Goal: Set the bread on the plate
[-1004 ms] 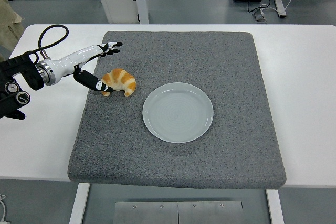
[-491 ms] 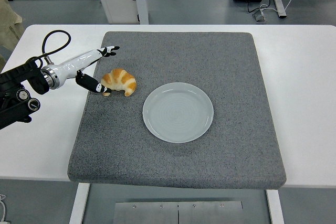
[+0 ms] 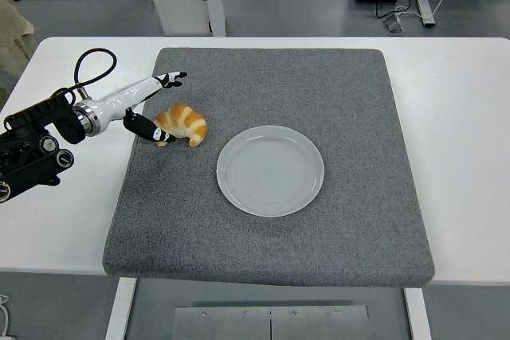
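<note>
A golden croissant (image 3: pixel 182 124) lies on the grey mat (image 3: pixel 271 228), to the left of a pale round plate (image 3: pixel 270 170) that holds nothing. My left hand (image 3: pixel 163 107) reaches in from the left edge with its fingers spread. The thumb (image 3: pixel 148 129) touches the croissant's left end and the long fingers (image 3: pixel 165 80) point out above it, apart from the bread. The hand holds nothing. My right arm is out of view.
The mat covers most of the white table (image 3: pixel 462 117). A black cable (image 3: pixel 89 65) loops above my left forearm. Table legs and cables show on the floor beyond the far edge.
My left forearm has shifted slightly to the right and down. The open hand stays at the croissant's left end. The croissant and plate have not moved.
</note>
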